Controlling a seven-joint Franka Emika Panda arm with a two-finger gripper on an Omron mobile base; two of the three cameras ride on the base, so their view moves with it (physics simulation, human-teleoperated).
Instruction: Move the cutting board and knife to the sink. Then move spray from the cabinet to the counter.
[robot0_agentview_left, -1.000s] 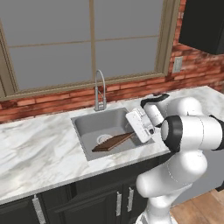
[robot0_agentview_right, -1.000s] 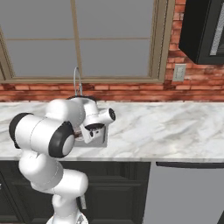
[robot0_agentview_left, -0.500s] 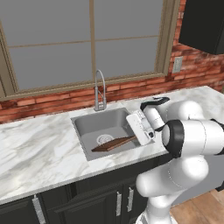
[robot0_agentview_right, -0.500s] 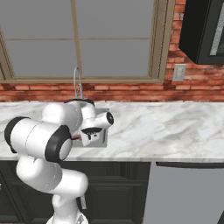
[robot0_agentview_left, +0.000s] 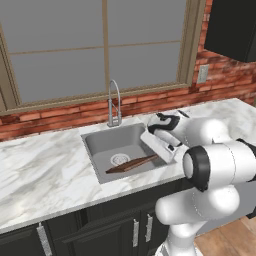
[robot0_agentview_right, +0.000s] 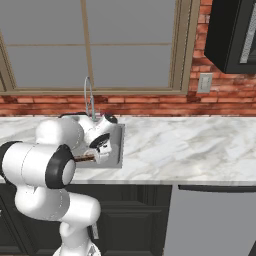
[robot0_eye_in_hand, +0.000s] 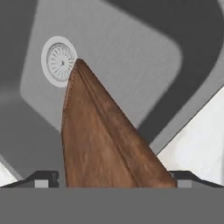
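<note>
The reddish-brown cutting board (robot0_agentview_left: 131, 164) slants down into the grey sink (robot0_agentview_left: 98, 144), its far tip near the round drain (robot0_eye_in_hand: 59, 61). My gripper (robot0_agentview_left: 160, 151) hovers at the sink's right rim, open around the board's near end. In the hand view the board (robot0_eye_in_hand: 98, 144) fills the space between the two dark fingertips (robot0_eye_in_hand: 43, 178). From the right base view, the gripper (robot0_agentview_right: 94, 156) is open at the board (robot0_agentview_right: 84, 158) beside the sink wall (robot0_agentview_right: 116, 145). The knife and the spray are out of view. The black cabinet (robot0_agentview_left: 233, 27) hangs closed at the upper right.
A tall arched faucet (robot0_agentview_left: 114, 102) stands behind the basin. White marble counter (robot0_agentview_left: 40, 175) spreads to both sides, with a long bare stretch (robot0_agentview_right: 190, 145) to the right. A brick wall, a window and a wall outlet (robot0_agentview_left: 202, 73) lie behind.
The hand has eased slightly lower with the board into the sink; the arm's elbow has shifted a little. The board has been let go.
</note>
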